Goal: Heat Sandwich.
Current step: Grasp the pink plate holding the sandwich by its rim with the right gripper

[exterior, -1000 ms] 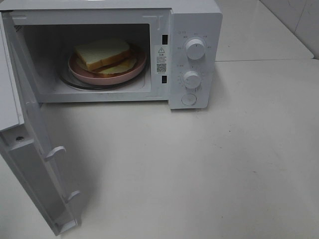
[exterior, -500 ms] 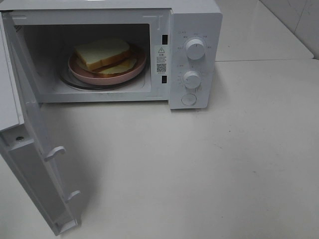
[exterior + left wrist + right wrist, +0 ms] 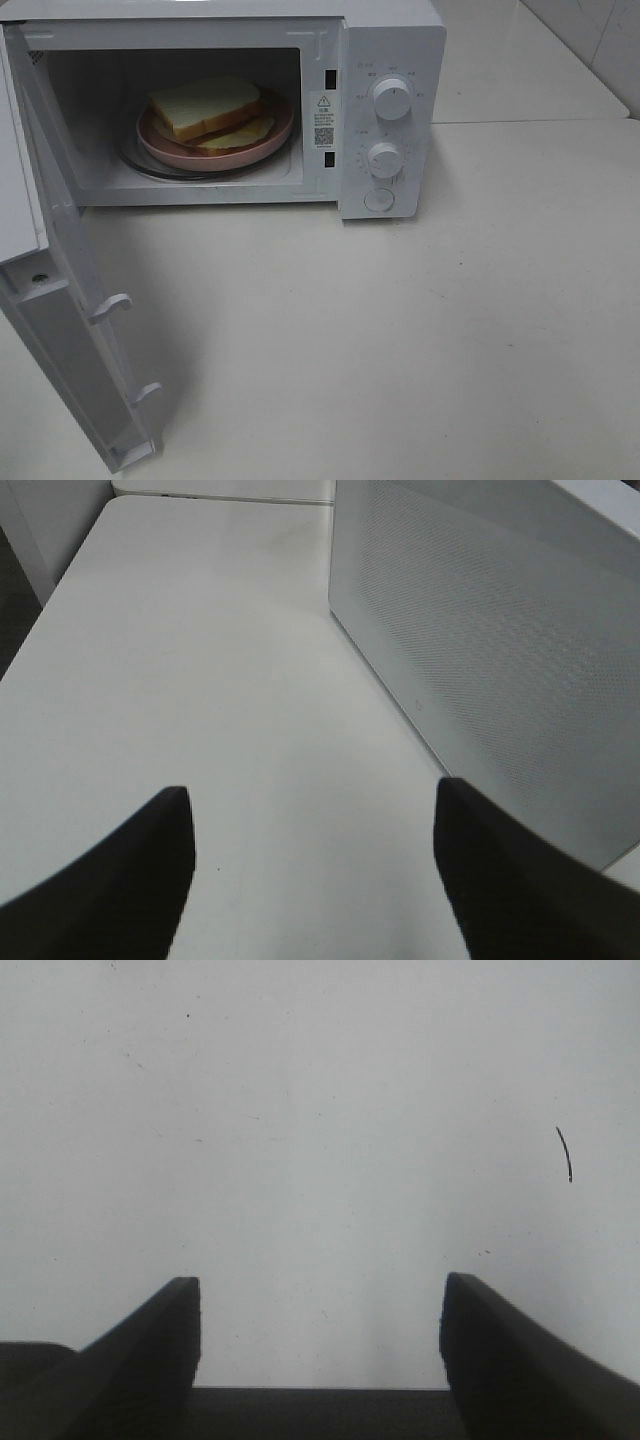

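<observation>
The left gripper [image 3: 312,790] has its jaws spread wide and empty beside a white perforated panel [image 3: 500,650]. The right gripper [image 3: 320,1280] is likewise apart, over the bare white table [image 3: 320,1110]. The sandwich [image 3: 205,105] sits on a pink plate [image 3: 270,140] inside the open microwave [image 3: 390,40], whose warning sticker [image 3: 323,118] has print too small to read.

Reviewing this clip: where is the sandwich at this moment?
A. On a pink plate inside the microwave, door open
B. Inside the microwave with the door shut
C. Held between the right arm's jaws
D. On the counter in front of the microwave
A: the sandwich lies on the pink plate inside the microwave, and the door is swung wide open.
</observation>
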Available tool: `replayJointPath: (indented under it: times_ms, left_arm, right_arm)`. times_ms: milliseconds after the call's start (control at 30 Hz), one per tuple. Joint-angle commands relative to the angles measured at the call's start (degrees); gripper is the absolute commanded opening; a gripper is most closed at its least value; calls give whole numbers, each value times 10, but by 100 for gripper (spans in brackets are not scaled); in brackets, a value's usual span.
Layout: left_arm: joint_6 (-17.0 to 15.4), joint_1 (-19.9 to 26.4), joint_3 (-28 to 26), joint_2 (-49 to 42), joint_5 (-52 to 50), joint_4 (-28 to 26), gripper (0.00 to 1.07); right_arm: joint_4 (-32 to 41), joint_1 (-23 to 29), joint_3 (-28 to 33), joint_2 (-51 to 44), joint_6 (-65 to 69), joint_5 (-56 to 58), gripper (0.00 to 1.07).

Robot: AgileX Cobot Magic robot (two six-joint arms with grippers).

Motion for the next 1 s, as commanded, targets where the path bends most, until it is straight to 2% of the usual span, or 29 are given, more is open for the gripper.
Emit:
replayJointPath:
  times_ms: [33,333,633,867,1000]
  left_arm:
    - [1,1,1,-10,-9,-2,65]
    - [1,1,1,-10,-9,-2,65]
    - [1,1,1,-10,-9,-2,65]
    - [1,1,1,-7,-9,-2,65]
    - [1,1,1,-7,-9,-2,65]
  right_arm:
    - [0,-5,1,-18,0,-2,67]
    - [0,-5,1,-85,0,-3,67]
    - [0,-5,1,-197,0,-3,67]
    - [0,-2,1,-207,3,-3,67]
    - [0,29,1,-207,5,-3,67]
